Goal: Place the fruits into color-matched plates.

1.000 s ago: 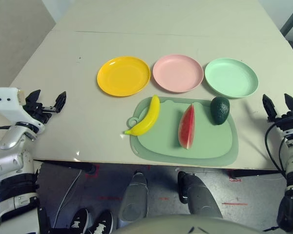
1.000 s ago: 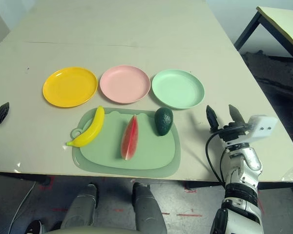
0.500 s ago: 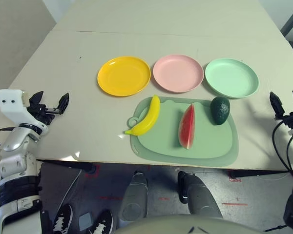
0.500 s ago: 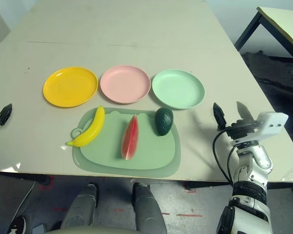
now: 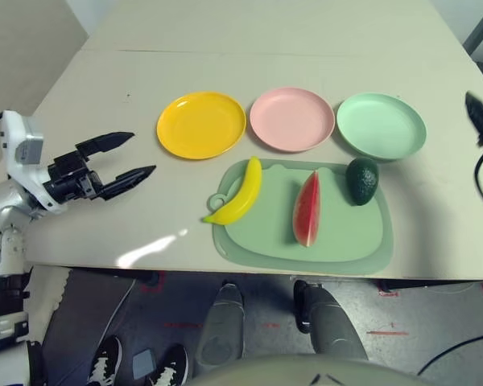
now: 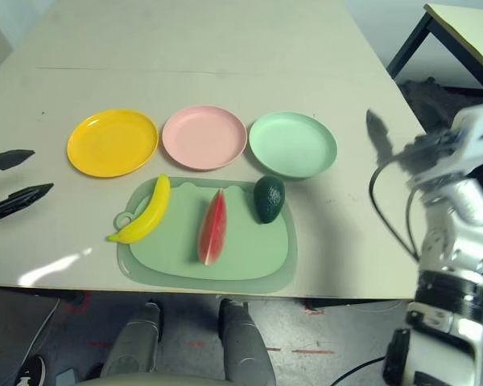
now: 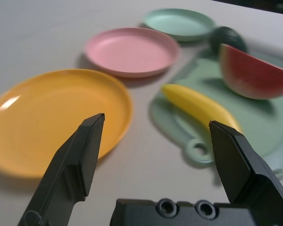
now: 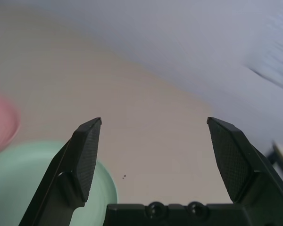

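both arms rose; left gripper (image 5: 133, 154) jaws spread toward yellow plate (image 7: 47, 117).

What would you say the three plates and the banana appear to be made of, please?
The yellow plate, pink plate and mint green plate look like moulded plastic: uniform colour, thin raised rims, a soft satin sheen. The banana also seems plastic, probably a toy, being smooth, evenly yellow and faintly glossy.

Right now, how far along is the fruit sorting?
Nothing is placed yet. The banana, watermelon wedge and avocado all sit on the mat; the yellow, pink and green plates hold nothing. Both grippers, left and right, are open and hold nothing. All three placements remain.
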`<state>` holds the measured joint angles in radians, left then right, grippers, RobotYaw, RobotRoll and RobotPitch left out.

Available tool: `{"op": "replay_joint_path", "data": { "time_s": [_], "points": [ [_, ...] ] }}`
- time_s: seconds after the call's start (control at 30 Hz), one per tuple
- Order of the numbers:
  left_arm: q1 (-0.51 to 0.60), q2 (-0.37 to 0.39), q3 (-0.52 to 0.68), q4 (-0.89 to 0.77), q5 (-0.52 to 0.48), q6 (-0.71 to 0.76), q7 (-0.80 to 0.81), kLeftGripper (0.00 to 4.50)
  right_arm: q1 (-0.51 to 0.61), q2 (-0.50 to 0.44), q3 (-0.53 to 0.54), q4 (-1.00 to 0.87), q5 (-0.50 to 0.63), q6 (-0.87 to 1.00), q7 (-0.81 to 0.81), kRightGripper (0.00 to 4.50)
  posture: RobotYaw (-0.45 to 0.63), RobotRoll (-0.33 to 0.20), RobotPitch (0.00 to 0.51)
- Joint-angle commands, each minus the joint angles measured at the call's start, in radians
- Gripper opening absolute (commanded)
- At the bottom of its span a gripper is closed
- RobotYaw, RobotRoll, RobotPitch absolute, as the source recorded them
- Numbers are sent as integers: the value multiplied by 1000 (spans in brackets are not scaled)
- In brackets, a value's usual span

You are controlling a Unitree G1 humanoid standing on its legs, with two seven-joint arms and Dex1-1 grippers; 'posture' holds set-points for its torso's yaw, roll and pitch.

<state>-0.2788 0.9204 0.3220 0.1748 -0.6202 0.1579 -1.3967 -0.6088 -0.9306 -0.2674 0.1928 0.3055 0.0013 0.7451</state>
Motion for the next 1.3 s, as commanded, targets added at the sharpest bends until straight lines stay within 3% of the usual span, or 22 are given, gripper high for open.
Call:
{"op": "replay_joint_path", "data": {
  "time_s": [0.03, 0.2, 0.37, 0.5, 0.83, 1.3],
  "points": [
    [-32, -11, -60, -20, 1, 6, -66, 4493, -150, -68, 244, -4, -160, -78, 252, 4500, -120, 0, 256],
    [-102, -44, -108, 28, 35, -22, -94, 4493, -415, -65, 480, 152, -303, -369, 575, 4500, -133, 0, 237],
    [-149, -67, -131, 61, 53, -36, -107, 4493, -518, -32, 617, 209, -273, -526, 852, 4500, -122, 0, 229],
    [-146, -85, -143, 52, 61, -38, -110, 4493, -578, -38, 755, 266, -279, -679, 869, 4500, -135, 0, 216],
    [-163, -114, -136, 77, 82, -83, -84, 4493, -652, 38, 908, 402, -326, -820, 869, 4500, -109, 0, 209],
    [-166, -120, -164, 53, 91, -80, -80, 4493, -641, 146, 898, 569, -401, -895, 869, 4500, -88, 0, 210]
  ]
}}
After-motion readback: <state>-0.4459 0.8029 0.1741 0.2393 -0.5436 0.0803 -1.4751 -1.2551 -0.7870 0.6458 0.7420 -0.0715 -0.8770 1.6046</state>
